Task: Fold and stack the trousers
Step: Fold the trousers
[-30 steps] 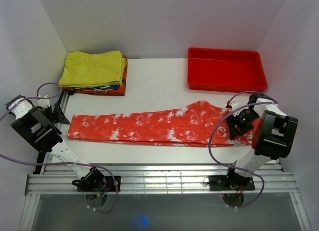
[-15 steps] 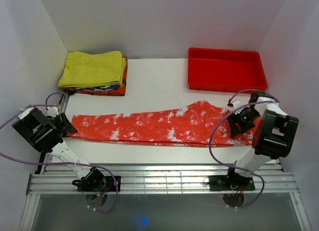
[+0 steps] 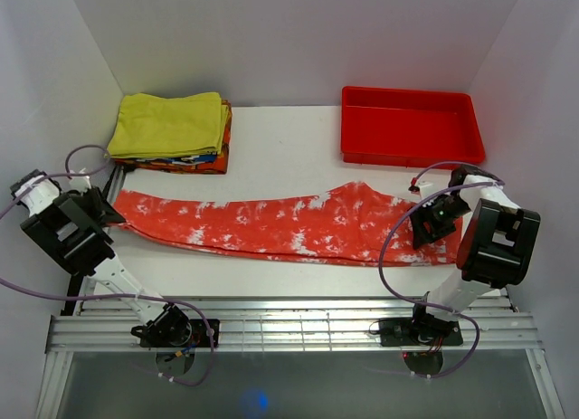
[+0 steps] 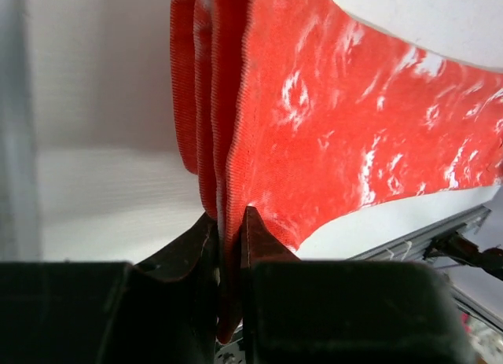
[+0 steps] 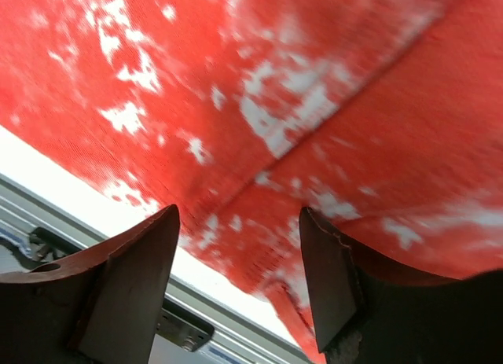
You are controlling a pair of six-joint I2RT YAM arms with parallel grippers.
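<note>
The trousers (image 3: 271, 224), red-orange with white blotches, lie stretched left to right across the white table. My left gripper (image 3: 110, 209) is shut on the cuff end at the far left. In the left wrist view the bunched cloth (image 4: 330, 128) is pinched between the left gripper's (image 4: 228, 215) dark fingers and hangs away from them. My right gripper (image 3: 432, 222) hovers over the wide waist end at the right. Its fingers stand apart in the right wrist view, with the trousers (image 5: 314, 81) below the right gripper (image 5: 240, 222) and nothing between them.
A stack of folded garments topped by a plain yellow one (image 3: 172, 125) sits at the back left. A rigid red tray (image 3: 412, 154) stands at the back right. An aluminium rail (image 3: 289, 328) runs along the near edge, and white walls close in both sides.
My left gripper came down onto the cuff end, shut on it and drew it up and leftward, so the left part of the trousers has shifted. The right gripper has barely moved.
</note>
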